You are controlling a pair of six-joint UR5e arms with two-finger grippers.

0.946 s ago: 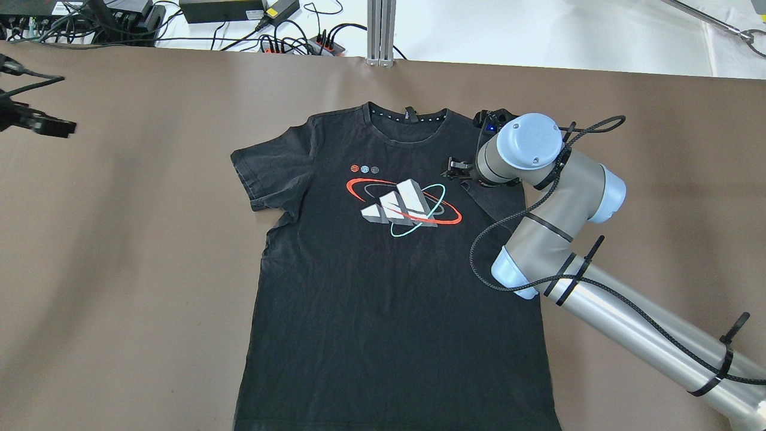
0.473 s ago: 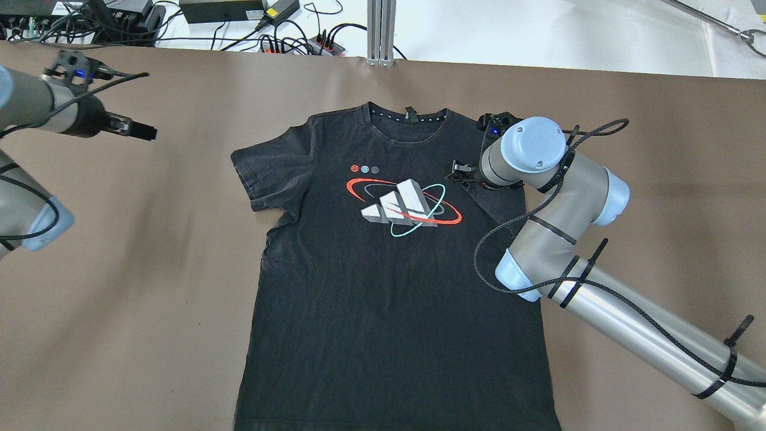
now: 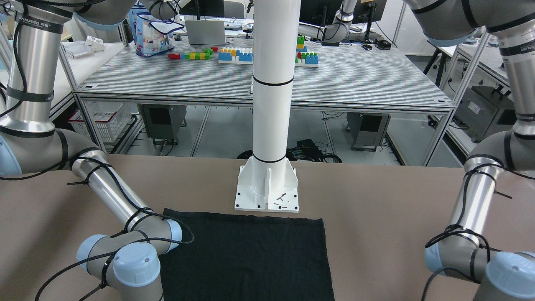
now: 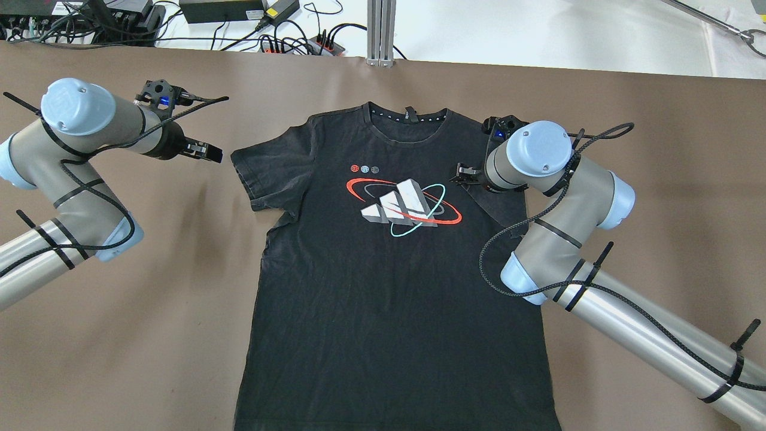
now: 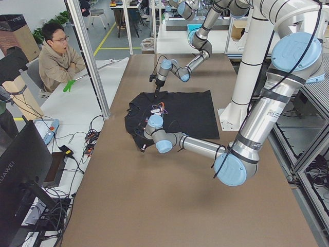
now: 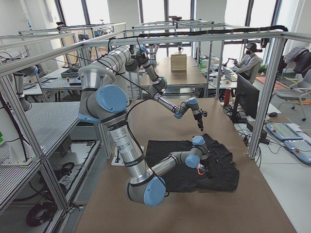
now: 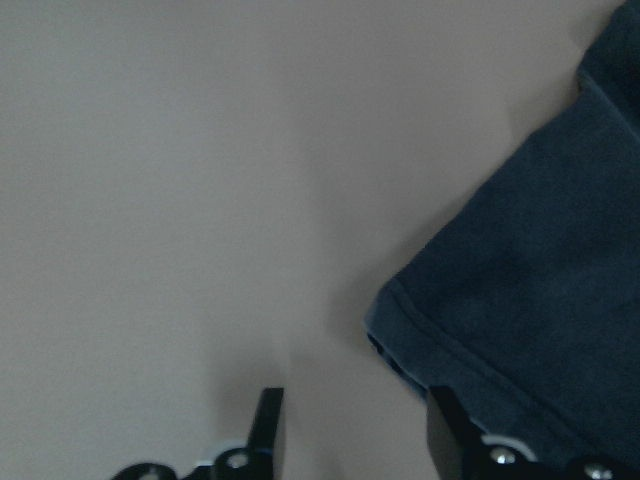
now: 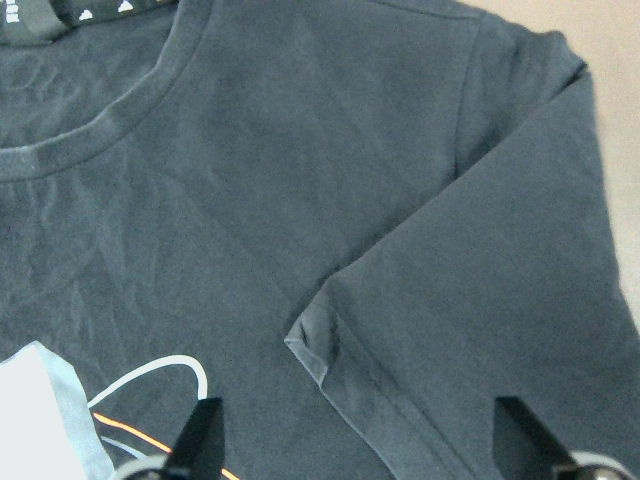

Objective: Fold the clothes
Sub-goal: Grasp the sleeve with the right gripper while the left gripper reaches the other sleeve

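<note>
Beside the left end effector (image 4: 212, 154) lies the black shirt (image 4: 389, 287).

Black T-shirt (image 4: 383, 311), red-white-teal chest print, flat face-up on table (image 4: 658, 179), one sleeve folded inward

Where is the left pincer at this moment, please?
In the overhead view the left pincer is on the view's left, over the brown table, right beside the sleeve hem of the black T-shirt.

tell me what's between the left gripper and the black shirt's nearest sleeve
Nothing but a short stretch of bare brown table cover separates the left gripper from the shirt sleeve; the overhead view shows it.
</note>
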